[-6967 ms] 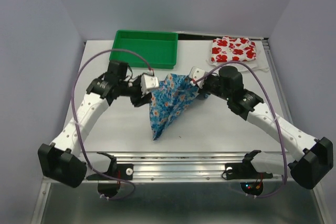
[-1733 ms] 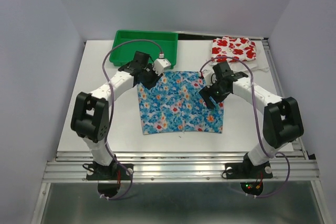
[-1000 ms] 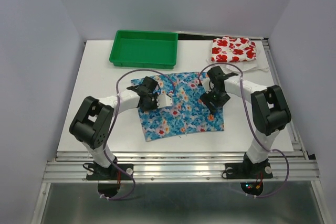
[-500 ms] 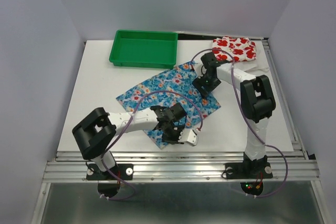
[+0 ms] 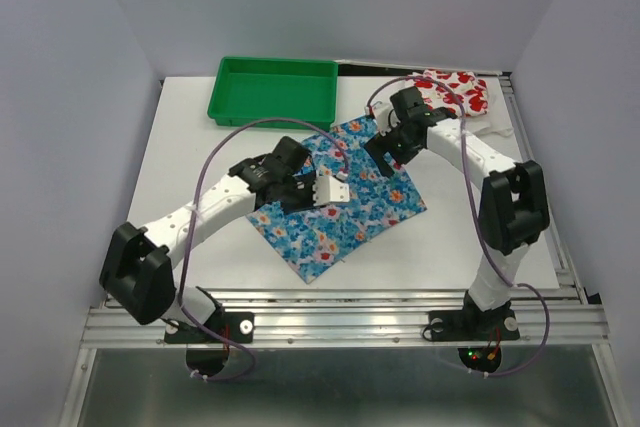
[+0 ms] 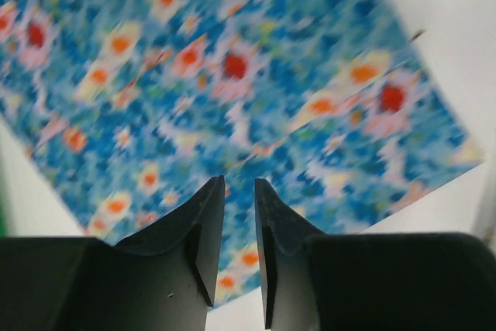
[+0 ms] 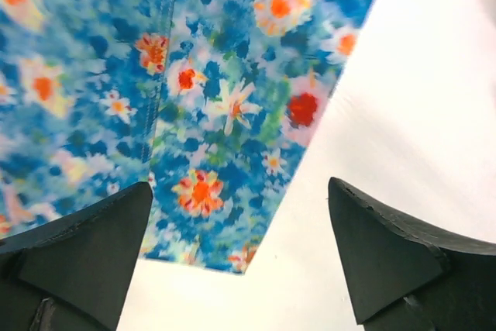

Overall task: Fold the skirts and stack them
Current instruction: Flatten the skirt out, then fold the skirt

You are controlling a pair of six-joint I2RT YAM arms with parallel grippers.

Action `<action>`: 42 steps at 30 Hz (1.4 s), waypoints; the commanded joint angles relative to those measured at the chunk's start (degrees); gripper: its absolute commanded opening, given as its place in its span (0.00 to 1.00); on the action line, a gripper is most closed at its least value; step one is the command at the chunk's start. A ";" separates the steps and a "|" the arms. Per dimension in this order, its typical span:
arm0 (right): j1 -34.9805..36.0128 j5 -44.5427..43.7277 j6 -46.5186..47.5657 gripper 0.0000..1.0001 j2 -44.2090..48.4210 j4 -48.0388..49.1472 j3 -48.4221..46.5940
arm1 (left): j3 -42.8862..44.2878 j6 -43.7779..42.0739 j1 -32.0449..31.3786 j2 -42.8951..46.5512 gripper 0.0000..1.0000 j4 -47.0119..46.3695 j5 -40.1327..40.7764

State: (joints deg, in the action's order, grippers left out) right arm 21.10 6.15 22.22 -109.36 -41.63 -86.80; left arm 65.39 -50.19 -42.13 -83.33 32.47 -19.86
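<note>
Top view: the blue skirt (image 5: 350, 209) lies spread flat on the table (image 5: 180, 147), turned so that one corner points at the near edge. A white skirt (image 5: 452, 93) with red flowers sits folded at the far right corner, well apart from the blue one. A green tray (image 5: 275, 92) stands at the far edge, left of centre. We see the left gripper (image 5: 298, 195) over the blue skirt's left part, and the right gripper (image 5: 385, 145) over its far corner, with the right arm bent back between the two skirts. From here we cannot tell how wide either one stands.

Left wrist view: we look down on the blue skirt (image 6: 232, 75), blurred, with bare table (image 6: 434, 29) at the upper right. The left gripper (image 6: 239, 184) has its fingers a narrow slit apart, and nothing is between them.

Right wrist view: the blue skirt (image 7: 116, 75) fills the left side and its edge runs slantwise across, with white table (image 7: 403, 75) to the right. The right gripper (image 7: 240, 187) is spread wide, its fingers (image 7: 93, 246) on either side of that edge. It holds nothing.
</note>
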 commanded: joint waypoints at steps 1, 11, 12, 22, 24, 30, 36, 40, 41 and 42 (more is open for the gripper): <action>0.43 -0.53 -3.84 1.00 6.87 -2.57 0.41 | -8.85 -11.67 2.93 4.31 0.34 1.12 12.02; -4.57 -1.23 -3.77 1.00 10.04 -9.87 5.41 | -14.59 -13.09 3.28 -3.06 0.32 -4.61 13.88; -5.28 -1.58 -3.33 1.00 10.22 -10.66 5.85 | -14.15 -12.91 3.19 -4.81 0.31 -5.04 14.14; -20.13 3.16 0.72 0.98 7.24 -15.23 5.25 | -14.41 -9.84 -7.16 -15.19 0.29 -4.52 11.95; -21.45 5.08 2.04 0.96 6.71 -16.64 4.72 | -12.57 -8.70 -9.54 -18.26 0.28 -3.30 9.85; -21.45 8.61 5.37 0.80 6.09 -17.09 4.19 | 8.47 6.56 -13.77 -30.11 0.21 7.32 -9.44; -22.07 8.61 7.22 0.74 1.09 -13.13 -2.13 | 18.37 25.35 -16.93 -34.09 0.19 2.79 -22.57; -22.07 11.59 8.11 0.70 -6.02 -13.82 -10.11 | 17.15 40.65 -18.24 -33.22 0.19 -8.18 -31.36; -22.07 12.73 7.93 0.70 -7.00 -13.83 -10.14 | 17.14 40.88 -18.25 -33.21 0.19 -8.21 -31.47; -22.07 15.44 7.84 0.69 -7.88 -14.88 -11.97 | 17.93 40.36 -19.21 -32.43 0.21 -8.47 -31.04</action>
State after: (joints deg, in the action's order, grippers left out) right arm -0.73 15.29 28.80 -114.45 -56.18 -92.99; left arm 82.30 -21.91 -59.72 -117.82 29.71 -41.23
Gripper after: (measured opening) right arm 0.699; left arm 0.189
